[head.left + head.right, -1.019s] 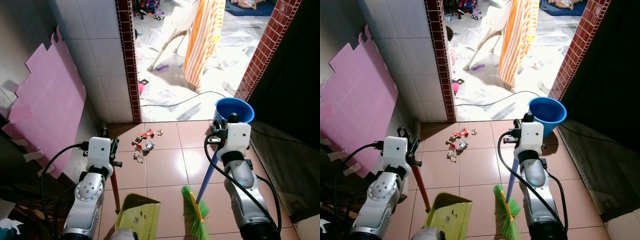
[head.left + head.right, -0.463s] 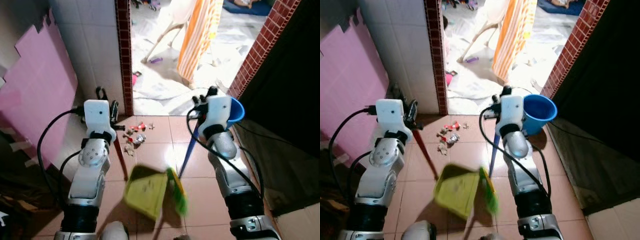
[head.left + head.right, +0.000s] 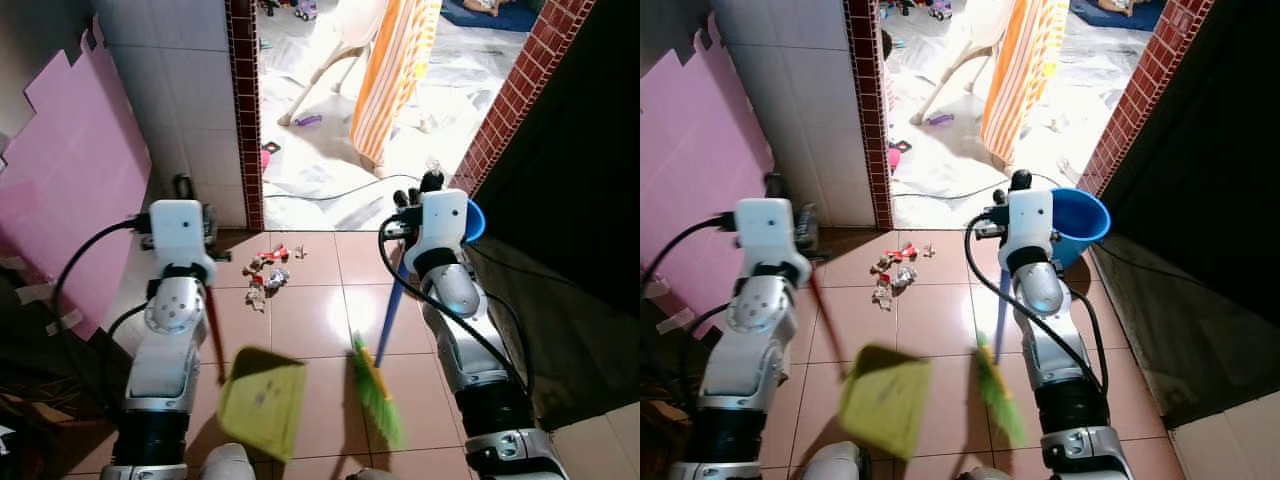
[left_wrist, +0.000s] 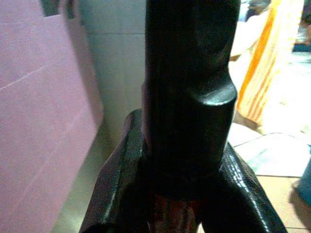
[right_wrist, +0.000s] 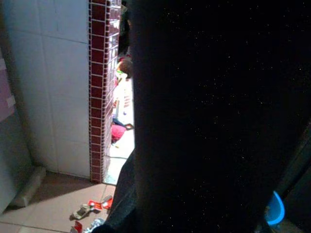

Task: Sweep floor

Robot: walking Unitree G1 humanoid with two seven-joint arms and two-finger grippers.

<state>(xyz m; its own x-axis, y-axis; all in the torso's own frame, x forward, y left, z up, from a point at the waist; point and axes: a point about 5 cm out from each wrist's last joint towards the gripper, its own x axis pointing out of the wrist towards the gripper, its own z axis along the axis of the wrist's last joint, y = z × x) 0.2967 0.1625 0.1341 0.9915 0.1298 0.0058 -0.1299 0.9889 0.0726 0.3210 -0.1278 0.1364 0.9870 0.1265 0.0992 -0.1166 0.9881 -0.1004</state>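
A small pile of litter (image 3: pixel 266 272) lies on the brown tiles in front of the brick pillar. My left gripper (image 3: pixel 192 200) is shut on the red handle (image 3: pixel 212 330) of a yellow-green dustpan (image 3: pixel 262 402), which hangs blurred above the floor short of the litter. My right gripper (image 3: pixel 421 186) is shut on the blue handle (image 3: pixel 397 297) of a broom. Its green bristles (image 3: pixel 377 392) are just right of the dustpan, with a gap between them. In the right wrist view the litter (image 5: pixel 90 209) lies low beside the dark handle.
A blue bucket (image 3: pixel 472 221) stands behind my right wrist. Pink foam board (image 3: pixel 70 170) leans on the left wall. Red-brick pillars (image 3: pixel 243 100) frame a doorway to a bright room with a cable (image 3: pixel 340 192), a white chair and striped cloth (image 3: pixel 392 70). A person (image 5: pixel 124 68) is behind the pillar.
The camera has shifted as I move. The broom head has swung right, away from the dustpan, and the dustpan has moved left. Both grippers keep their hold.
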